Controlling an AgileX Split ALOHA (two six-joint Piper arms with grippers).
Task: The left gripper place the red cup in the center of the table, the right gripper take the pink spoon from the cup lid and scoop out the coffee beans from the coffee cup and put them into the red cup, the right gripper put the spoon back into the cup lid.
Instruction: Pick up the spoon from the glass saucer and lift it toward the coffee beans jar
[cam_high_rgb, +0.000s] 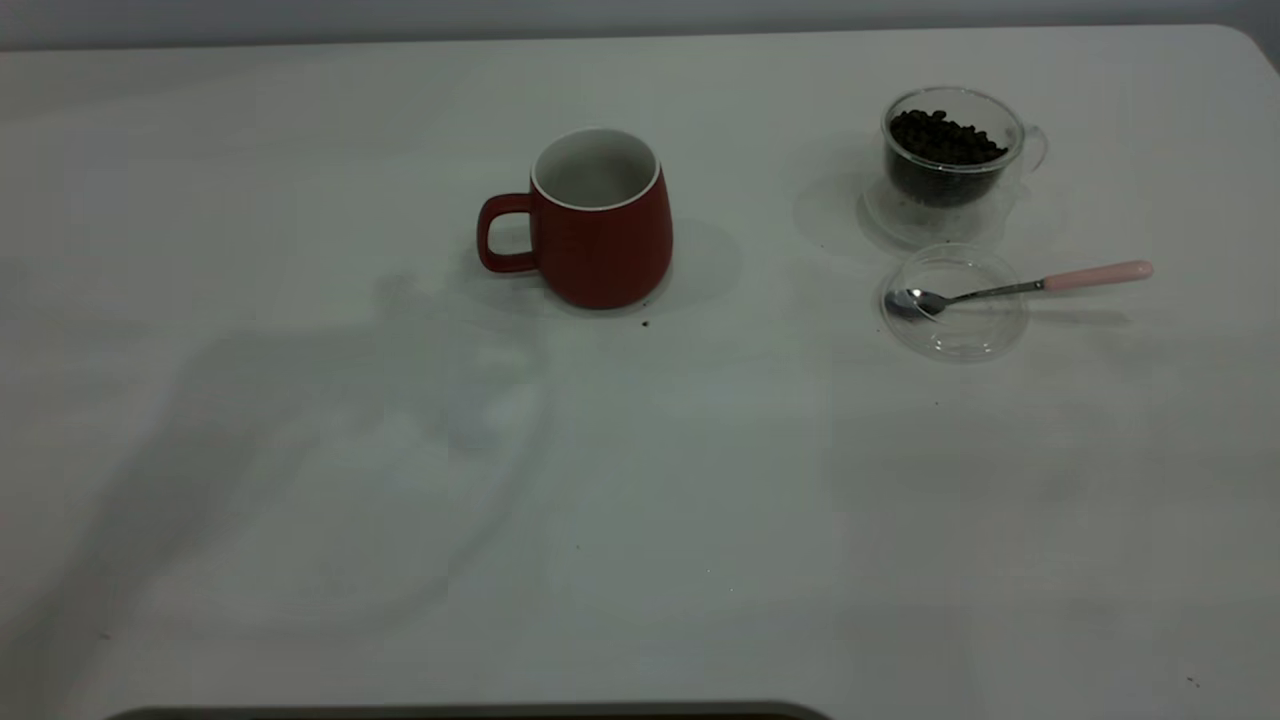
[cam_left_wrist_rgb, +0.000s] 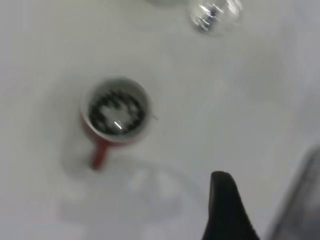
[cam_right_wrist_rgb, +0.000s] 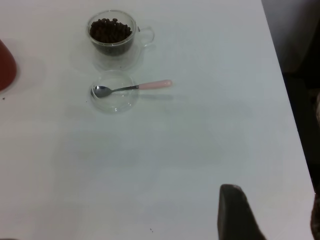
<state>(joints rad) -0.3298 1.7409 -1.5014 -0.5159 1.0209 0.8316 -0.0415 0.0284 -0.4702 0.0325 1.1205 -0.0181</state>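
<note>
Our arms not in outside view. Left wrist view: we see one dark finger (cam_left_wrist_rgb: 226, 210) of our left gripper, tip pointing up, nothing touching it, nothing held beside it. Right wrist view: one dark finger (cam_right_wrist_rgb: 237, 215) of our right gripper, also bare, nothing touching it. Right gripper's other finger just shows at the right edge, left gripper's other finger out of sight.

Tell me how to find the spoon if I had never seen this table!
Start at the white table and look to its right side, where a clear glass coffee cup full of dark coffee beans stands. Just in front of it lies a clear round cup lid, and the spoon rests with its shiny bowl in that lid. It is the only thing with a pink handle.
</note>
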